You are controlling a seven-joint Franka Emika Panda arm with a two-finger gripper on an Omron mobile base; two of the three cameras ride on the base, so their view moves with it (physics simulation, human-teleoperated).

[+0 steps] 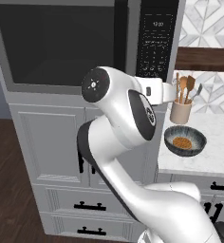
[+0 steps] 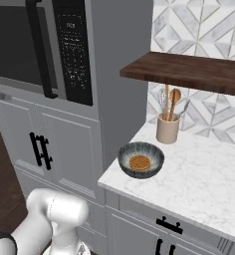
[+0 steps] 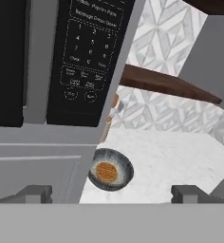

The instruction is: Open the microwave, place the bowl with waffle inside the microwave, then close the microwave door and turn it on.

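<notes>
The microwave (image 1: 57,42) is built in above grey cabinets. The microwave door (image 2: 15,45) is shut, with its black handle bar (image 1: 121,38) beside the keypad (image 3: 88,52). The dark blue-grey bowl (image 1: 185,141) sits on the marble counter near its left edge, and the waffle (image 1: 182,142) lies inside it. The bowl (image 3: 110,169) and waffle (image 3: 106,172) also show in the hand view, below the keypad. My gripper (image 3: 111,194) is open and holds nothing. It hangs in front of the microwave's lower right corner (image 1: 168,91), above and left of the bowl.
A tan utensil cup (image 1: 181,111) with wooden spoons stands just behind the bowl. A dark wooden shelf (image 2: 189,72) overhangs the counter (image 2: 204,184). Cabinet doors and drawers with black handles (image 2: 40,149) sit below the microwave.
</notes>
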